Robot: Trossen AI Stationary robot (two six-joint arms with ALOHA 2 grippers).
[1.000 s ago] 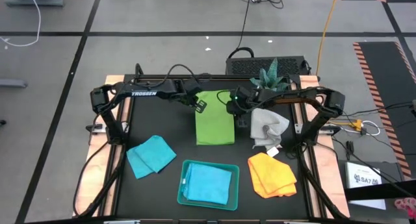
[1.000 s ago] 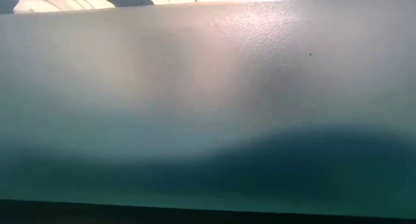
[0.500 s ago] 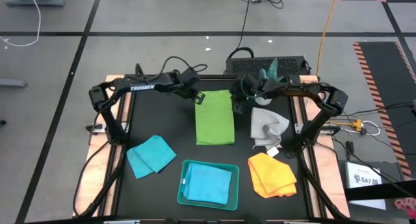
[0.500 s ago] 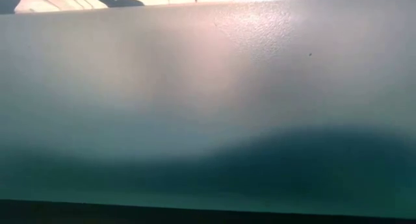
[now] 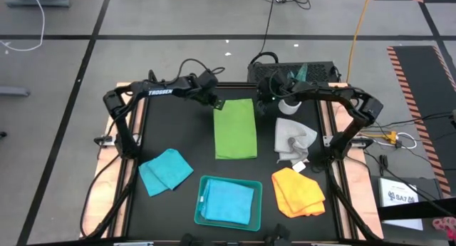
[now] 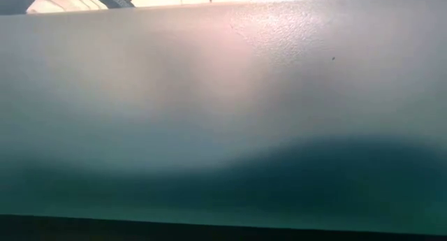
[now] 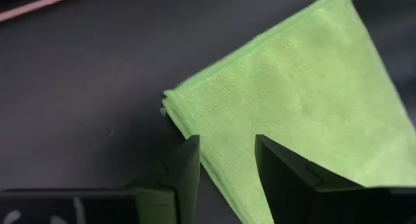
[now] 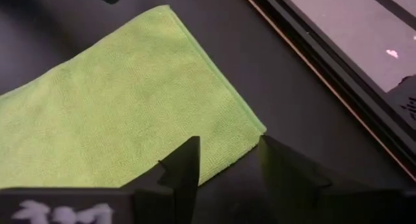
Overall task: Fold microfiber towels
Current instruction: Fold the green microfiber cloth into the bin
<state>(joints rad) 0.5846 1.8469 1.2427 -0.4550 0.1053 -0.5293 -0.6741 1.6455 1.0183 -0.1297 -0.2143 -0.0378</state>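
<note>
The lime green towel (image 5: 236, 129) lies flat in the upper middle of the high view, a folded rectangle with its long axis running top to bottom of the frame. Both grippers hang at its top edge: the left gripper (image 5: 216, 104) just off the top left corner, the right gripper (image 5: 266, 98) a little off the top right corner. Each wrist view shows its own dark fingers parted with nothing between them, the cloth's corner lying just ahead on the black table (image 5: 178, 132). So the towel is let go and rests on its own.

The next fold, by my judgement, would bring one short end over the other along that long axis, and both arms stand equally near the top end.

The other towels sit lower in the frame: a turquoise towel (image 5: 165, 170) at lower left, another turquoise towel (image 5: 228, 201) in the teal tray (image 5: 201, 183), the yellow-orange towel (image 5: 298, 192) at lower right, and the grey-white towel (image 5: 294, 138) beside the green one. The low view is probably blocked by the tray wall.
</note>
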